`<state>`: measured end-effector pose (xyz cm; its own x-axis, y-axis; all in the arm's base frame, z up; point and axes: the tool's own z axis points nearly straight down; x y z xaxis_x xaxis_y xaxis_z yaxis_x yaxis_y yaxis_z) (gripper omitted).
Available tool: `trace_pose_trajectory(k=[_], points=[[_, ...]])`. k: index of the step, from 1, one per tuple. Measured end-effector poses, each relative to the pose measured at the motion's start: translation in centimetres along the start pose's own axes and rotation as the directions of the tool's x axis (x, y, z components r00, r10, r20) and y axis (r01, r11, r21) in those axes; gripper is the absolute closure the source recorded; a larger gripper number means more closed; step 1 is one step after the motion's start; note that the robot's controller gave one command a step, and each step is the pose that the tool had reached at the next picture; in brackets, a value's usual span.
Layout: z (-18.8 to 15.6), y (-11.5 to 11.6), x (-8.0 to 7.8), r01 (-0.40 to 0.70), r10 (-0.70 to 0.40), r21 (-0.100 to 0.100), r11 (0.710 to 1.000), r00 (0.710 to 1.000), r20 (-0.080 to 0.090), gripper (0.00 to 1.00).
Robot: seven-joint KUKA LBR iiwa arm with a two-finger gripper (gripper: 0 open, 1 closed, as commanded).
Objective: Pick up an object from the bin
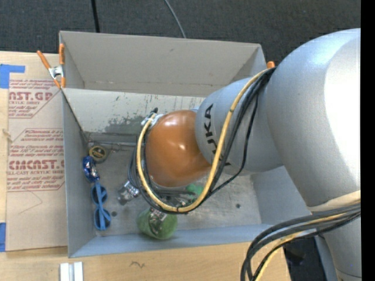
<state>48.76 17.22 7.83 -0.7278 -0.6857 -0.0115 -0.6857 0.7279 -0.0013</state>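
Observation:
My gripper (140,205) reaches down at the bin's front middle, below the orange cover. Its two metal fingertips (126,192) stand apart, so it is open with nothing between them. The nearer fingertip touches the top of a green, rounded, fuzzy thing (161,228) that lies against the front wall. A second green thing (194,188) peeks out from under the cover, mostly hidden. Blue plastic scissors-like loops (100,207) lie to the left of the gripper, near the bin's front left corner.
A small blue trinket (88,168) and a round brass-coloured ring (96,153) lie along the left wall. The arm with its orange cover and cables hides the bin's middle and right. The bin's back part slopes up, bare.

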Motion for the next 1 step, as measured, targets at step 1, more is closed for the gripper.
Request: trace_pose_trajectory(k=[1], points=[[-1.37,4.83,-4.06,0.225,-0.226,-0.005,0.974,0.974,-0.008,0.0]])
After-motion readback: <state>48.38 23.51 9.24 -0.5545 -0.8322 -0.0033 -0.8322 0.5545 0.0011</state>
